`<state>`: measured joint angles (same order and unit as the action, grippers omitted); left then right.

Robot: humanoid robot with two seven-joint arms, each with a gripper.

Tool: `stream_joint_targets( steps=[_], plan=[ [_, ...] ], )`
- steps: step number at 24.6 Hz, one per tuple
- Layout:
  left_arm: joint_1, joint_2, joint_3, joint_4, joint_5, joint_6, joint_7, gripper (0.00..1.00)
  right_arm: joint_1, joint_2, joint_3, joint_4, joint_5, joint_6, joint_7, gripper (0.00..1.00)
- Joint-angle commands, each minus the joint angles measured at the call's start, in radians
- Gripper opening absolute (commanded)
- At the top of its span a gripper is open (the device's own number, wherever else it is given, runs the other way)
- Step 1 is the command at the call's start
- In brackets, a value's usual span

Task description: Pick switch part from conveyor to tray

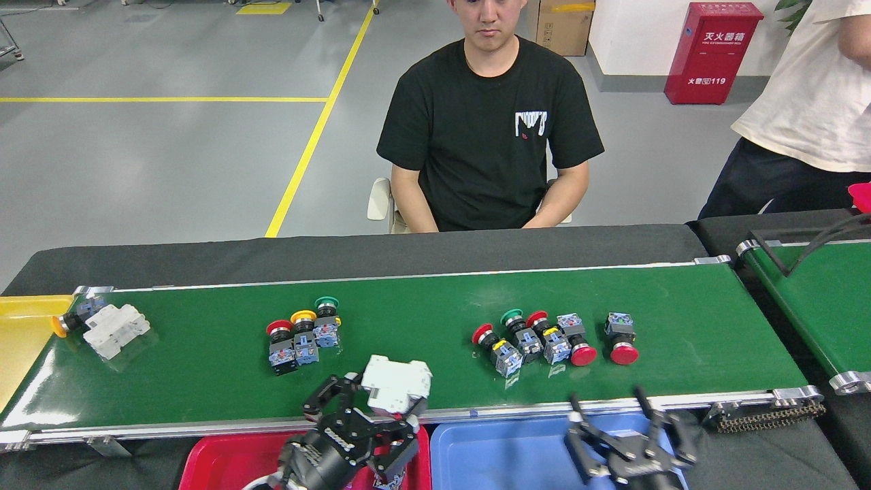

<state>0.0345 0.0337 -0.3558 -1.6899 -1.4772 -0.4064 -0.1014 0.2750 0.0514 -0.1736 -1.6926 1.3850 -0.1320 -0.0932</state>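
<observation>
Switch part [397, 383], a white block-shaped unit, sits between the fingers of the left gripper [381, 408] at the near rail of the conveyor [422, 309], directly above the gap where the red tray [218, 461] meets the blue tray [503, 452]. The left gripper is closed around this part; the part appears lifted clear of the belt, though contact with the rail cannot be ruled out.

The right gripper [629, 435] hovers over the blue tray with its fingers spread wide and nothing between them.

Remaining stock on the belt:
- a cluster of three push-button switches [299, 333] left of centre, with red, yellow and green caps;
- a row of five push-button switches [554, 338] right of centre;
- a second white unit [116, 330] with an orange-capped switch [71, 321] at the far left end, beside the yellow tray [24, 340].

Progress judgement: the pick of the white part is complete; the release into a tray is not yet done. Tray contents are largely hidden by the arms, so the deposited count cannot be determined. Ten parts are left on the belt.

A seated person [486, 129] faces the conveyor.
</observation>
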Motion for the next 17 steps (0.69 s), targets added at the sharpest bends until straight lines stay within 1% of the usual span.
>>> stream_joint_targets(
  steps=[1,2,4,5,6,7,11,14,15,17],
  plan=[
    [0.028,-0.017,-0.064,-0.045,-0.043,0.003,0.0,0.19,-0.002,-0.018,-0.03,0.008,-0.003,-0.003,-0.016,0.98],
    [0.048,-0.034,-0.107,-0.053,-0.074,0.005,0.0,0.31,-0.002,-0.024,-0.032,0.017,-0.004,-0.001,-0.016,0.98],
    [0.061,-0.069,-0.149,-0.051,-0.123,0.006,0.0,0.5,-0.005,-0.028,-0.032,0.021,-0.014,-0.001,-0.014,0.98],
    [0.062,-0.084,-0.155,-0.05,-0.149,0.015,0.0,0.69,-0.005,-0.028,-0.03,0.019,-0.017,-0.001,-0.014,0.98],
    [0.065,-0.095,-0.16,-0.05,-0.172,0.04,0.0,0.94,-0.007,-0.028,-0.03,0.017,-0.017,-0.003,-0.014,0.98],
    [0.07,-0.098,-0.163,-0.05,-0.186,0.064,0.002,1.0,-0.007,-0.03,-0.03,0.019,-0.017,-0.001,-0.014,0.98],
    [0.081,-0.097,-0.157,-0.05,-0.187,0.077,0.005,1.0,-0.008,-0.033,-0.03,0.019,-0.017,-0.003,-0.013,0.98],
    [0.085,-0.097,-0.118,-0.054,-0.186,0.098,0.011,1.0,-0.01,-0.033,-0.029,0.019,-0.017,-0.006,-0.013,0.98],
    [0.09,-0.097,-0.069,-0.057,-0.184,0.124,0.014,1.0,-0.01,-0.033,-0.029,0.019,-0.017,-0.008,-0.013,0.98],
    [0.113,-0.095,0.086,-0.071,-0.179,0.175,0.026,1.0,-0.019,-0.035,-0.02,0.017,-0.017,-0.009,-0.007,0.98]
  ],
)
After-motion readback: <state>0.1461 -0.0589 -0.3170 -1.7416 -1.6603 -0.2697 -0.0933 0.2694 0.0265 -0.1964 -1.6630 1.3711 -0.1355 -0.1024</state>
